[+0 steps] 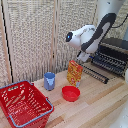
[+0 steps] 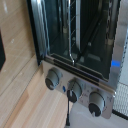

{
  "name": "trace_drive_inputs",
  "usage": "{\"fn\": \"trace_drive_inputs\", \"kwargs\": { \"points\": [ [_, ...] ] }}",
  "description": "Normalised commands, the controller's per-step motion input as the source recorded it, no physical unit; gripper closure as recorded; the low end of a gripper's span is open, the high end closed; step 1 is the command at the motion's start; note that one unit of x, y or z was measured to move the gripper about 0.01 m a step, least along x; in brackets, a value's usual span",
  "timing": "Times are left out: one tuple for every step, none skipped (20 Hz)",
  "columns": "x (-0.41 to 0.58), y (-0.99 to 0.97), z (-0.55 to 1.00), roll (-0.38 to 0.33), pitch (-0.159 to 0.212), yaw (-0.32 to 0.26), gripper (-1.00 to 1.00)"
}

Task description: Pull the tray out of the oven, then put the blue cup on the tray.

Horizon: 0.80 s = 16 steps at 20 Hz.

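Tray [image 1: 111, 62]: dark wire rack, seated in the oven's open front at the exterior view's right; thin parallel wires visible. In the wrist view its wires [image 2: 75, 27] show through the open front, inside the cavity.

Oven [image 1: 114, 52]: black, boxy, silvery trim, on the wooden table [image 1: 100, 107] at the exterior view's far right. Door [image 1: 95, 73] hangs down and open. Wrist view shows the control panel with three dark knobs [image 2: 74, 90] in a row.

Blue cup [image 1: 49, 80]: light blue, upright on the table, between the red wire basket [image 1: 24, 104] and the orange box [image 1: 74, 73]; apart from both.

Red bowl [image 1: 70, 93]: on the table, just in front of the orange box.

Gripper [image 1: 83, 56]: at the end of the white-and-black arm, above the orange box, near the oven door. Whether the fingers are parted or closed cannot be told.

Backdrop: woven folding screen [image 1: 35, 35].
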Motion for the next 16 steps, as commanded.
{"fn": "trace_drive_inputs", "kwargs": {
  "points": [
    [0.0,-0.59,-0.26,-0.126,0.035,0.0,-1.0],
    [0.0,-0.59,-0.36,-0.09,0.023,0.0,-1.0],
    [0.0,-0.53,-0.37,-0.073,0.032,0.0,-1.0],
    [0.0,-0.52,-0.36,-0.048,0.036,0.0,-1.0],
    [0.0,-0.5,-0.31,-0.043,0.027,0.0,-1.0],
    [0.0,-0.51,-0.31,-0.012,0.018,0.0,-1.0],
    [0.0,-0.55,-0.29,-0.004,0.009,0.0,-1.0],
    [0.0,-0.55,-0.28,0.0,0.008,0.0,-1.0],
    [0.0,-0.58,-0.23,0.0,0.0,0.0,-1.0],
    [0.0,-0.59,-0.2,0.0,0.0,0.0,-1.0],
    [0.0,-0.59,-0.1,0.0,0.0,0.0,-1.0],
    [0.0,-0.64,-0.01,0.009,0.0,0.0,-1.0],
    [0.0,-0.6,0.0,0.006,-0.001,0.0,-1.0],
    [0.0,-0.64,0.0,0.018,-0.015,0.0,-1.0],
    [0.0,-0.61,0.01,0.006,-0.017,0.0,-1.0],
    [0.0,-0.61,0.03,0.01,-0.01,-0.004,-1.0]
  ]
}}
